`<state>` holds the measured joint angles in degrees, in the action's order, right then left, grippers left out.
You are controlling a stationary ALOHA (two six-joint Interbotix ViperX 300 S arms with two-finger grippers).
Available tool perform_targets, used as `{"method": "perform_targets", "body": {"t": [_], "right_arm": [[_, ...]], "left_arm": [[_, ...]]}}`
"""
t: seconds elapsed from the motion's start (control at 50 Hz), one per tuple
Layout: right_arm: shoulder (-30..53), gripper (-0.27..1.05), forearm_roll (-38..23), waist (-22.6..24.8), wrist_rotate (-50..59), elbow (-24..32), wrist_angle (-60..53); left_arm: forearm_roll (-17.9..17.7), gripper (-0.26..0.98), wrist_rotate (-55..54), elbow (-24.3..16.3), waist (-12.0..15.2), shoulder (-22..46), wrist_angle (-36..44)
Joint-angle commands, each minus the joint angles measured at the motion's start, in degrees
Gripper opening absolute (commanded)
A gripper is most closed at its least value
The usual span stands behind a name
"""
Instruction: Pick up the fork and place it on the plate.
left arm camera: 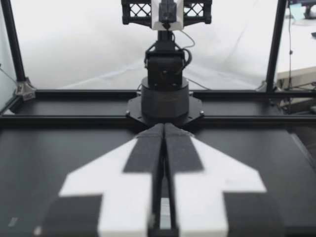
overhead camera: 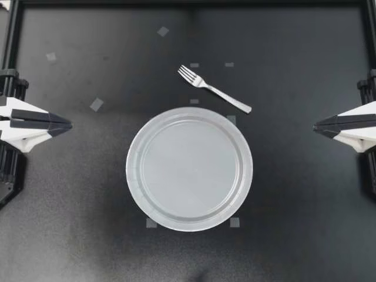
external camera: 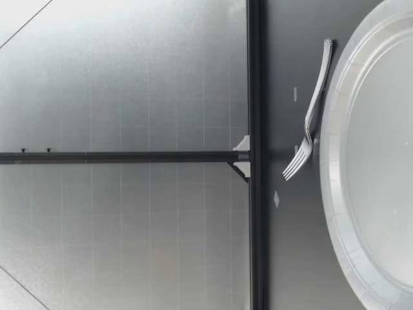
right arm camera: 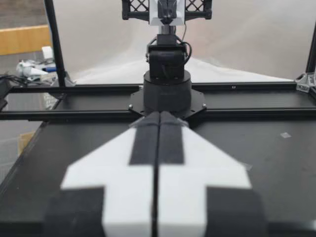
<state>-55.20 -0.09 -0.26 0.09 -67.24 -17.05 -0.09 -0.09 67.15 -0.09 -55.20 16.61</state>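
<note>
no readable text, labels or numbers

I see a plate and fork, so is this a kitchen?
More likely a robot lab: my left gripper and right gripper flank a black framed table, with tape marks beside the plate and fork.

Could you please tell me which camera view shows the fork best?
The top view: the whole fork lies in plain sight, tines to handle, just outside the plate. The low view shows it too, at a flatter angle, beyond the plate. Neither wrist view shows it.
</note>
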Motion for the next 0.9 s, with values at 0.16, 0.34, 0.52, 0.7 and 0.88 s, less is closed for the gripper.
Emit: {"method": "perform_targets", "body": {"t": [0.16,0.34,0.52,0.7,0.88], "right_arm": [[-0.88,-0.09,0.79,-0.35,0.7,-1.58,0.0],[0.18,-0.09,3.08,-3.25,1.49,4.75,5.71],[3.87,-0.08,3.08,-10.99,1.85,14.94,24.08],[9.32,0.08,2.99,-12.57,2.37,21.88,31.9],[18.54,0.43,2.9,-12.92,2.37,28.74,43.15]], "left_arm": [[-4.13,-0.1,-1.85,3.25,-1.05,-1.32,2.72],[-7.21,-0.1,-1.58,1.05,-0.97,-1.23,1.32],[-7.21,-0.08,-0.53,-3.25,-0.97,-0.79,-6.06],[-7.21,0.04,0.26,-6.5,-0.97,-0.79,-11.87],[-7.12,0.4,0.62,-5.8,-0.97,-0.7,-12.3]]}}
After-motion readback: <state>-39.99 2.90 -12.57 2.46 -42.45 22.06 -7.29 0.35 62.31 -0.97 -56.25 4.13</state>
